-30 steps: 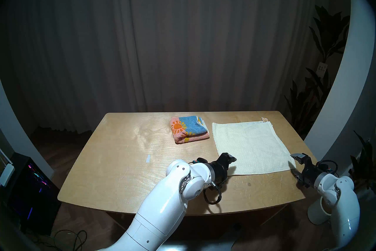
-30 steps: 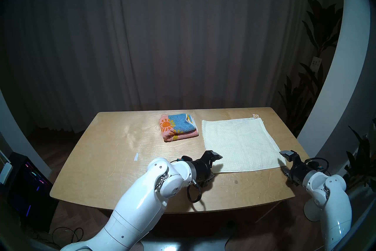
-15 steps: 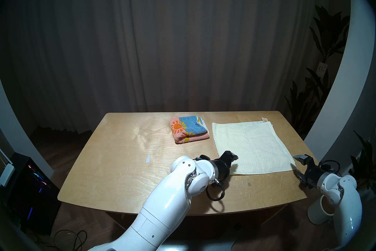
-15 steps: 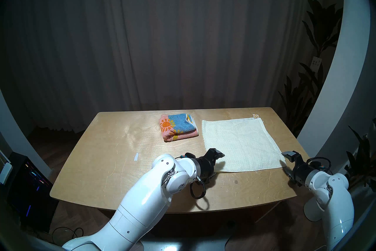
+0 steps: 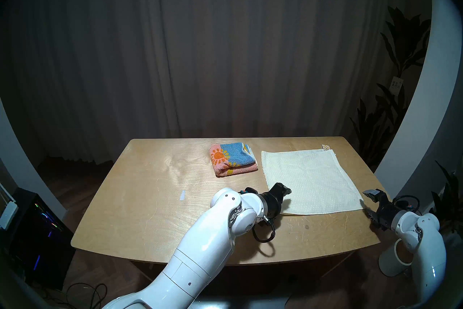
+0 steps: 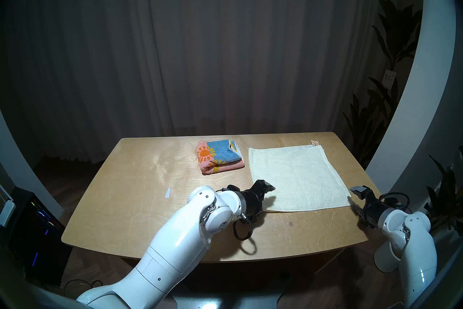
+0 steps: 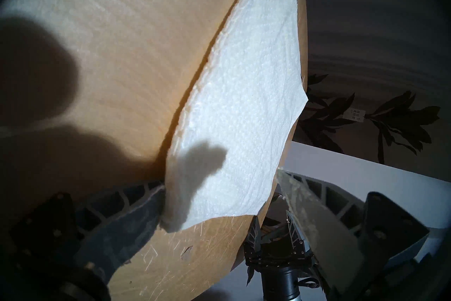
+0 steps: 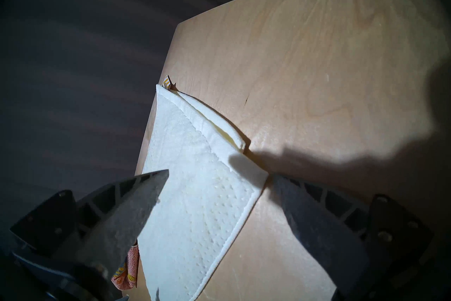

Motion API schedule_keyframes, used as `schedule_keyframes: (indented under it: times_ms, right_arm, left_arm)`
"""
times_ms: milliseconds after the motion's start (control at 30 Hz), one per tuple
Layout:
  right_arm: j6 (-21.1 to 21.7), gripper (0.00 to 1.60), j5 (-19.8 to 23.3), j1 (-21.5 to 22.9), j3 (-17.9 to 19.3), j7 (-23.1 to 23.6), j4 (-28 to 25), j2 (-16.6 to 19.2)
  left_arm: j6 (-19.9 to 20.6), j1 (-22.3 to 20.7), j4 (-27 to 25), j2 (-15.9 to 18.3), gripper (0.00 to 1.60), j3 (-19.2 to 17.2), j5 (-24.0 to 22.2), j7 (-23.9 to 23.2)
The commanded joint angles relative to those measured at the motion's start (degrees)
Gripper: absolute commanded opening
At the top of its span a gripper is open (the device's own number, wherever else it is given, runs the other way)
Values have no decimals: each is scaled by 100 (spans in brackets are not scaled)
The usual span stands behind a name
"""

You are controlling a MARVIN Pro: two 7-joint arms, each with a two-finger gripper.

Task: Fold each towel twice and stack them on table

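The cream dotted towel (image 5: 308,180) lies flat, folded once, on the right half of the table (image 5: 150,200). The pink and blue sun towel (image 5: 233,159) sits folded at the back middle. My left gripper (image 5: 284,200) is open at the cream towel's near left corner. In the left wrist view that corner (image 7: 219,195) lies between the spread fingers (image 7: 136,207). My right gripper (image 5: 365,202) is open at the near right corner. In the right wrist view one finger (image 8: 136,198) is over the cloth and the other is on the wood beside the hem (image 8: 246,215).
A white tape mark (image 5: 182,195) sits on the table's left half. A small striped tag (image 5: 325,147) sticks out at the cream towel's far right corner. Plants (image 5: 390,113) stand beyond the right edge, a lit computer case (image 5: 37,225) at lower left.
My left arm has pushed right and forward, bringing its gripper closer around the towel's near left corner. My right gripper has shifted slightly right. Both towels lie as before.
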Motion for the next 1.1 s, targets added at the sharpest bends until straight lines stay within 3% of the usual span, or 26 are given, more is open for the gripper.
schedule_keyframes:
  times_ms: [0, 833, 1067]
  right_arm:
    - [-54, 160, -133, 244, -268, -82, 222, 54]
    - [-240, 160, -435, 758, -847, 24, 581, 43]
    - [-207, 160, -512, 702, -911, 85, 606, 42]
  left_arm:
    - [46, -138, 417, 1, 160, 75, 106, -11]
    - [-3, -243, 675, 38, 160, 195, 166, -179]
    - [11, -274, 759, 47, 160, 233, 162, -248]
